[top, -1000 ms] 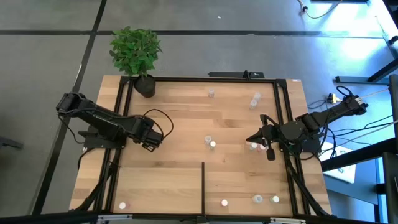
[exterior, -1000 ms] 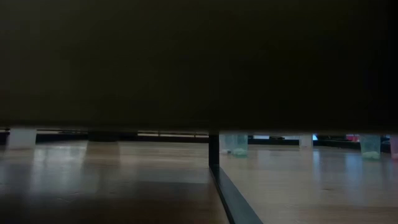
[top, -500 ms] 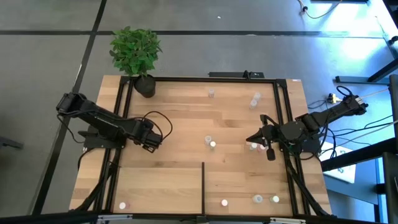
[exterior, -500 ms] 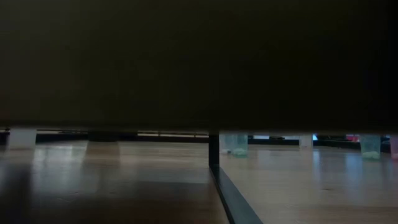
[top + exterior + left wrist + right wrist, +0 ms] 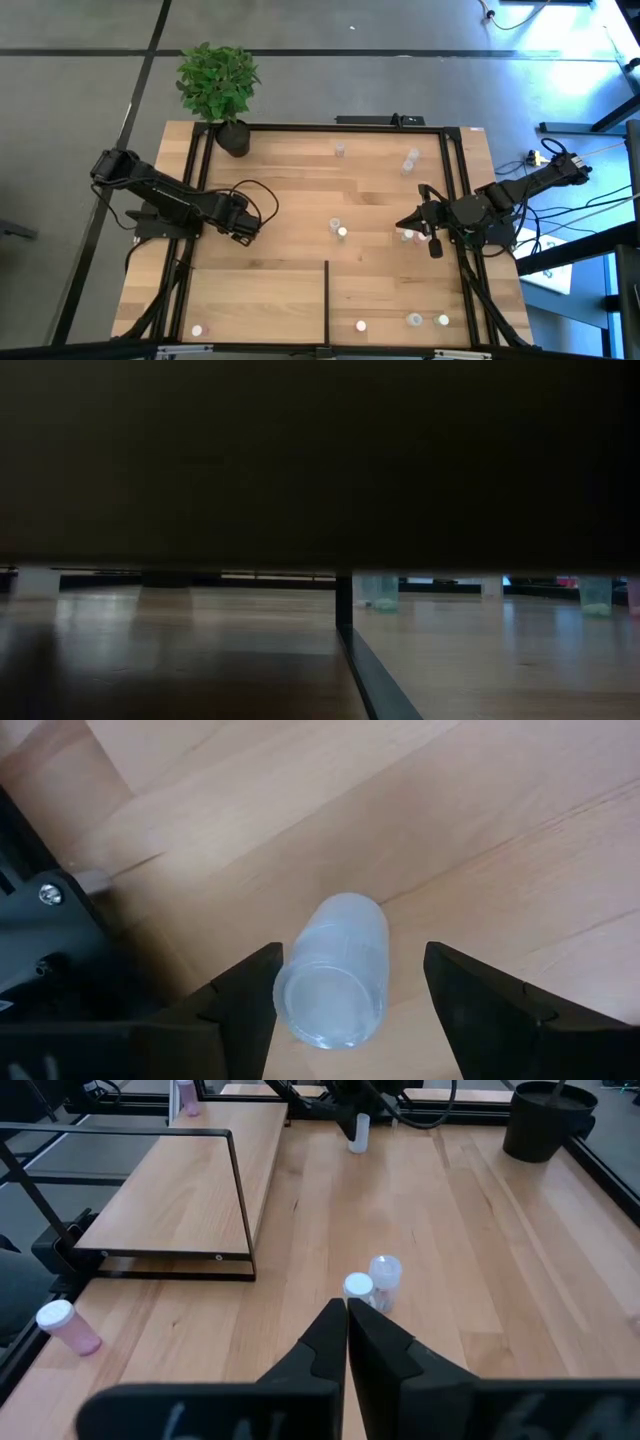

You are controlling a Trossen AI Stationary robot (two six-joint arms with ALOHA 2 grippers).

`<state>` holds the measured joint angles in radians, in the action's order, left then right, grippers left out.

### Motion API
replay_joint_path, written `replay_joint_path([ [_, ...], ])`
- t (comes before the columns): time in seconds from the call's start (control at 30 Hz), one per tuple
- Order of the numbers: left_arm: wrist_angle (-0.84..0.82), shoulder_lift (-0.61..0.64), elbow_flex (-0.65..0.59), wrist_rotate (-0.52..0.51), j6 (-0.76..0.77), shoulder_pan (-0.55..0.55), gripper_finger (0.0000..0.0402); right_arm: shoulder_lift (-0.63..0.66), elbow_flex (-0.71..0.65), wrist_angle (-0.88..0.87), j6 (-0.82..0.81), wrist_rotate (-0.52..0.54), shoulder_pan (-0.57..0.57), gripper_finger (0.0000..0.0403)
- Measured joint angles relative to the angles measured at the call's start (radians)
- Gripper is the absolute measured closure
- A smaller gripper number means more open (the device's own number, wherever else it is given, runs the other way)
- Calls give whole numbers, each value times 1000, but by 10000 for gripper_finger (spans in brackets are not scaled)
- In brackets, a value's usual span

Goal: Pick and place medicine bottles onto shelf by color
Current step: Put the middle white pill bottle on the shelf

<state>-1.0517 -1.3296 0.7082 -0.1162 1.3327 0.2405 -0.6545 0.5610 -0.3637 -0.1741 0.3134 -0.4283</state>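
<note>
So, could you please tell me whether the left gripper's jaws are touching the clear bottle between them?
Cannot tell. In the left wrist view the clear bottle stands between the left gripper's open jaws: a gap shows on one side, but the other jaw meets its outline.

No text, label, brand, number or sign can be read on anything in any of the views.

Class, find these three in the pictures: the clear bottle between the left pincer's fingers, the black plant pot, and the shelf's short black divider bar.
clear bottle [image 5: 335,970], left wrist view, on its side wall.
black plant pot [image 5: 235,138], high view, on its rim.
divider bar [image 5: 327,300], high view, midway along its length.
</note>
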Motion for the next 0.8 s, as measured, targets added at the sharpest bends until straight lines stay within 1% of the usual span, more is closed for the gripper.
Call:
replay_joint_path([
  [0.2,0,0,0,0,1,0,172,0,0,0,0,0,0,386],
  [0.67,-1,1,0,6,0,0,248,0,0,0,0,0,0,386],
  [0.8,-1,2,2,16,1,0,264,0,0,0,0,0,0,386],
])
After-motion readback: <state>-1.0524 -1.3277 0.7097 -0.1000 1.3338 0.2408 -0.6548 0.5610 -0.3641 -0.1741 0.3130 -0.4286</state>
